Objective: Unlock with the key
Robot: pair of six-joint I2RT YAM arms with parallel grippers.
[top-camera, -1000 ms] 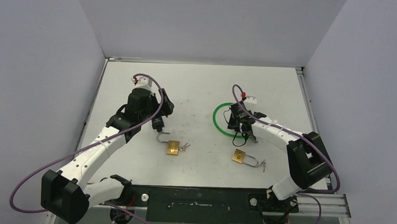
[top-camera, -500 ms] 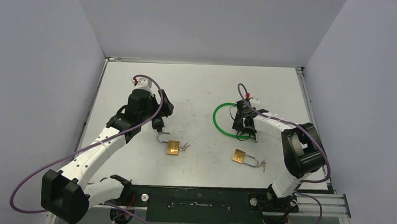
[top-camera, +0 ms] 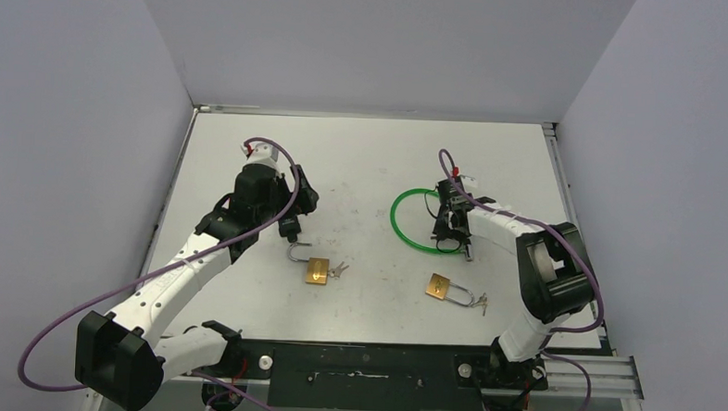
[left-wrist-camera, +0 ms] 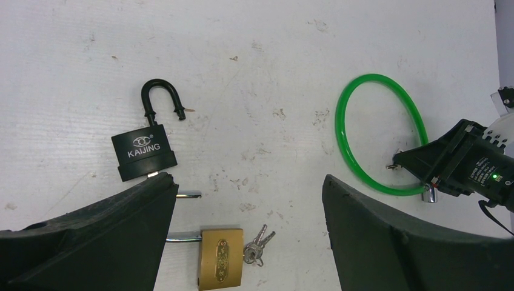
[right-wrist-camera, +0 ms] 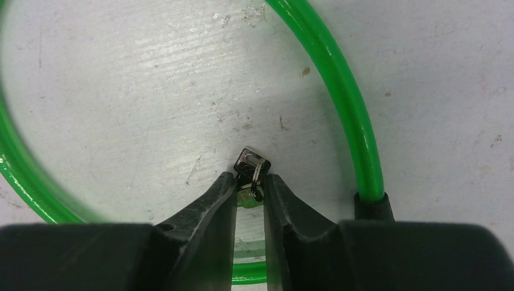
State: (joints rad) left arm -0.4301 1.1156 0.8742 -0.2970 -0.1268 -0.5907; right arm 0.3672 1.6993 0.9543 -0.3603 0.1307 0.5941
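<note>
A green cable lock [top-camera: 393,216] lies looped on the table at centre right. In the right wrist view a small black-headed key [right-wrist-camera: 251,163] with a wire ring lies inside the green cable loop [right-wrist-camera: 339,91]. My right gripper [right-wrist-camera: 250,180] is shut on that key at its fingertips, low over the table [top-camera: 452,230]. My left gripper [left-wrist-camera: 247,182] hangs open above an unlocked brass padlock [left-wrist-camera: 221,257] that has its keys [left-wrist-camera: 257,242] in it. It holds nothing.
An open black padlock [left-wrist-camera: 144,154] lies beside the left gripper's fingers. A second brass padlock [top-camera: 438,287] with keys [top-camera: 479,303] lies near the front, below the right gripper. The cable's black end piece [right-wrist-camera: 371,206] sits just right of my right fingers.
The right gripper has closed onto the key and its wrist has shifted slightly toward the back. The left arm and the padlocks have not moved.
</note>
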